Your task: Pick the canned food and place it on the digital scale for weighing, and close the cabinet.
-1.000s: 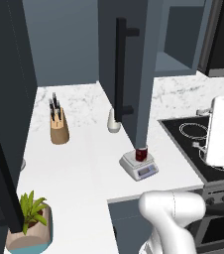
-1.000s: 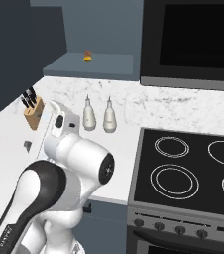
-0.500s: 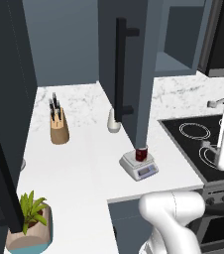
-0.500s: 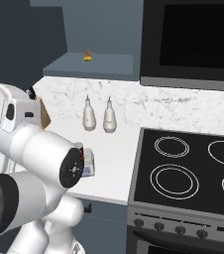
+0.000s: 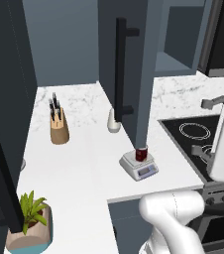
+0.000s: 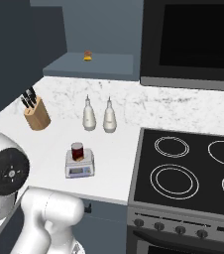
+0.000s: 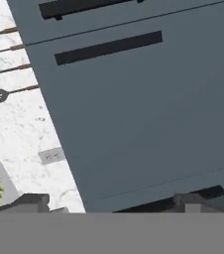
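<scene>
Swinging further left, our arm has left the can [image 5: 140,154] standing on the scale [image 5: 139,167]; the cabinet [image 5: 129,64] door hangs open; we cannot tell our gripper's [image 7: 109,201] spread.

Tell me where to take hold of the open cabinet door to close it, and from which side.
Grip the cabinet door by its long black vertical handle, near the middle. The bar stands off the door's face, leaving room for fingers to pinch it sideways. Come from the knife-block side, which the handle faces.
</scene>
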Controlling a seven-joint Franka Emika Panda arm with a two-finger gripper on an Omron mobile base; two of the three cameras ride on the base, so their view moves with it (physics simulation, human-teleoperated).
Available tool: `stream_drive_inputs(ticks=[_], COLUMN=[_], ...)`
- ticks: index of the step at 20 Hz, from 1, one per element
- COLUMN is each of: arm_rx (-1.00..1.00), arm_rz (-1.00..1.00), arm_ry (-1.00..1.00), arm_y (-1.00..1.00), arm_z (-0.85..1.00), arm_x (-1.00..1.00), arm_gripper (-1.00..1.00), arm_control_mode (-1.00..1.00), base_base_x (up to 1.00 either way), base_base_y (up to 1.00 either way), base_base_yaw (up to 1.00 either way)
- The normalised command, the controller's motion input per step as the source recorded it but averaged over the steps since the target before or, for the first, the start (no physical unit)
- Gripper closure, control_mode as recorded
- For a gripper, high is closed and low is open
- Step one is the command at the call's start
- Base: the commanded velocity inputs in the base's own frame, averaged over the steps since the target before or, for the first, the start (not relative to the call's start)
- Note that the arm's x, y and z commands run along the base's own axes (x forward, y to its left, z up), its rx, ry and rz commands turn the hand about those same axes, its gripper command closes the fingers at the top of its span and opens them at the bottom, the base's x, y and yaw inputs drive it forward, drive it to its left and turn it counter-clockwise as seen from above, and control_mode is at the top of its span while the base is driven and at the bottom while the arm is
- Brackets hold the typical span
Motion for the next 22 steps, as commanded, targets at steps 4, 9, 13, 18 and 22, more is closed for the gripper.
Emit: stream_drive_inputs(ticks=[4,9,13,18,22], arm_rx=[0.02,0.1,0.11,0.01,0.19], arm_rz=[-0.19,-0.17,-0.2,-0.23,-0.16], arm_ry=[-0.2,-0.22,-0.25,-0.24,-0.3], arm_y=[0.99,0.87,0.76,0.73,0.48], arm_z=[-0.36,-0.48,-0.41,-0.37,-0.67], arm_x=[0.0,0.0,0.0,0.0,0.02], arm_gripper=[-1.0,-1.0,-1.0,-1.0,-1.0], arm_control_mode=[-1.0,-1.0,-1.0,-1.0,-1.0], base_base_x=[0.0,0.0,0.0,0.0,0.0], base_base_y=[0.0,0.0,0.0,0.0,0.0], base_base_yaw=[0.0,0.0,0.0,0.0,0.0])
